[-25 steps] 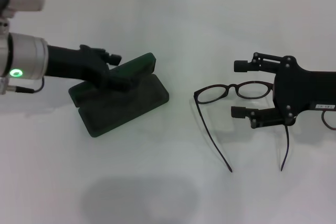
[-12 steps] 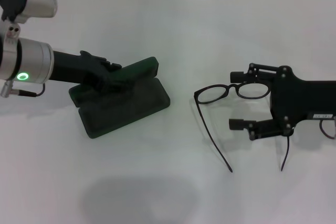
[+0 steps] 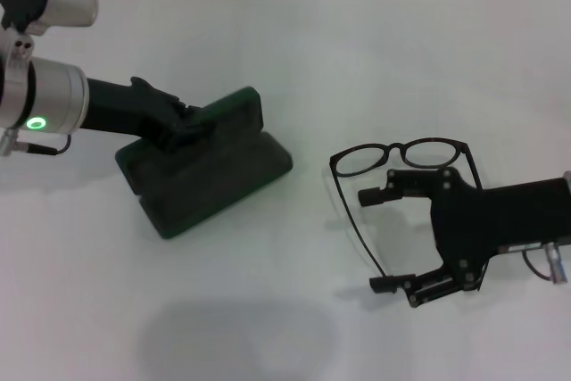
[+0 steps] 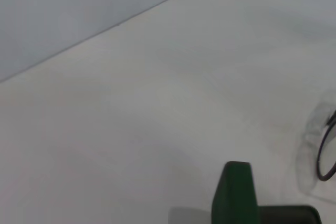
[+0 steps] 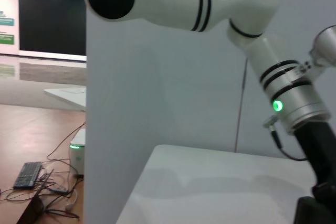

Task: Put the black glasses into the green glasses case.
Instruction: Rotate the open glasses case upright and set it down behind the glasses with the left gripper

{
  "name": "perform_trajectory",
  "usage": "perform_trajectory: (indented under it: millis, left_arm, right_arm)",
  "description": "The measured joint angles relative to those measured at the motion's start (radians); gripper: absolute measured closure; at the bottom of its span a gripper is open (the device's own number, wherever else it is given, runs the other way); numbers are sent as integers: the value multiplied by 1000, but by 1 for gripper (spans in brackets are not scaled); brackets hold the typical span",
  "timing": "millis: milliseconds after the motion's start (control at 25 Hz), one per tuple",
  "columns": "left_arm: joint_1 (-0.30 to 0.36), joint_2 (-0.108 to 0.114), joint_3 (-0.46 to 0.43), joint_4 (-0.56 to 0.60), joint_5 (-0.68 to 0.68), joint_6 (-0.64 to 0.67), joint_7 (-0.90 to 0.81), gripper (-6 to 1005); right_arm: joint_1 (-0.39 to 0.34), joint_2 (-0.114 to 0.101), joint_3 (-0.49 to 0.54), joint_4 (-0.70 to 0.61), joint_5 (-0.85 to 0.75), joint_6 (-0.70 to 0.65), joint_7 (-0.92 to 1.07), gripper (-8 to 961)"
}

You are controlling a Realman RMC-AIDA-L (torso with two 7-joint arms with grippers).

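Note:
The black glasses (image 3: 403,155) lie open on the white table right of centre, lenses toward the far side, and one rim shows in the left wrist view (image 4: 325,153). My right gripper (image 3: 375,240) is open and hovers just in front of the lenses, over the temple arms. One temple (image 3: 357,225) runs between its fingertips; the other is hidden under it. The green glasses case (image 3: 210,176) sits left of centre with its lid (image 3: 227,116) raised, and the lid's edge shows in the left wrist view (image 4: 236,192). My left gripper (image 3: 183,127) is closing on the lid.
The white table (image 3: 294,51) reaches back to a wall seam at the far edge. The right wrist view shows my left arm (image 5: 283,85) across the table and a room with cables on the floor beyond the table's side.
My right gripper has moved toward the front and left, from beside the right lens to over the temple arms. The left gripper has shifted the case lid slightly.

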Motion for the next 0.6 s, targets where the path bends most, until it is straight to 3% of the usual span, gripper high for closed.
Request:
perform_trajectory:
  millis: [200,400,600]
  left_arm:
    - [-33,2,-1,3,-26,-12,104,782]
    - [-73,0,-1,-9,-66,-21,266,792]
    - [-192,-2,49,-99,-104,-105,369,784]
  right_arm:
    - [0,11,-4,-2,-9,-1,0,95]
    - [0,27,-1,-2,-36,9,-5,97]
    - [-1,38,1,-1,-55,11,-10,98]
